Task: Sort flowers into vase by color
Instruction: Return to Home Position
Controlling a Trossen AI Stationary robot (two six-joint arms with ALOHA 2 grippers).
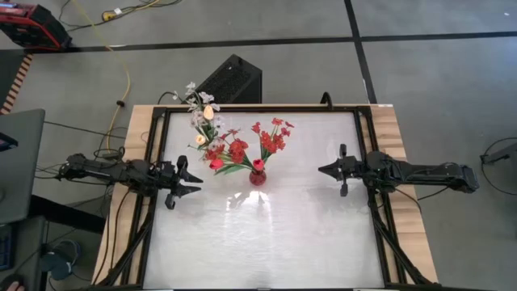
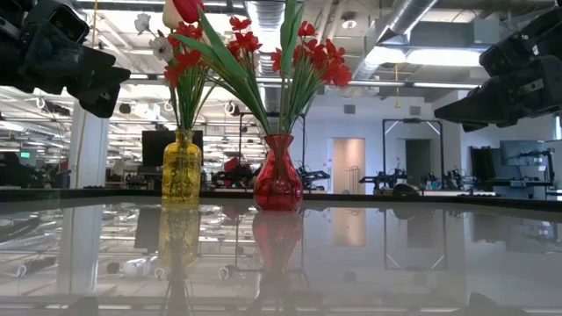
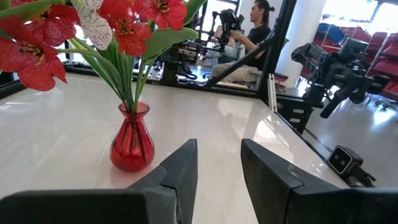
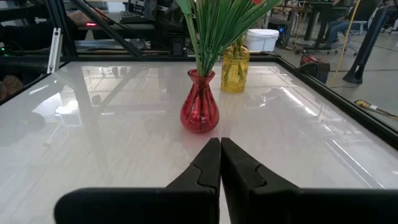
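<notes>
where the flowers (image 1: pixel 272 136) stand now is in two vases near the middle of the table's (image 1: pixel 283 234) far half: a red vase (image 1: pixel 257 176) holding bushy red clusters (image 2: pixel 316 53) on green stems, with long leaves and a red tulip (image 2: pixel 187 9) arching out to one side, and a yellow vase (image 2: pixel 181 168) just beside it, on the left arm's side and a little farther back. white small-blossom sprays (image 1: pixel 194 97) and a pale peach bud (image 1: pixel 208 111) rise above the yellow vase. a further red cluster (image 2: pixel 184 61) shows over that vase in the low view (whether its stems go down into the yellow glass or the red i cannot tell). both vases are upright and apart from each other, and no loose stem lies on the glossy white top.

the left gripper (image 1: pixel 199 184) hangs above the table's left edge, level with the red vase and well clear of it, its two fingers (image 3: pixel 183 168) spread with nothing between them. the right gripper (image 1: pixel 321 170) hovers opposite, on the right side, pointing at the red vase from well apart, fingers pressed together and holding nothing. beyond the table, in the left wrist view, a person (image 3: pixel 252 31) sits in the room.
</notes>
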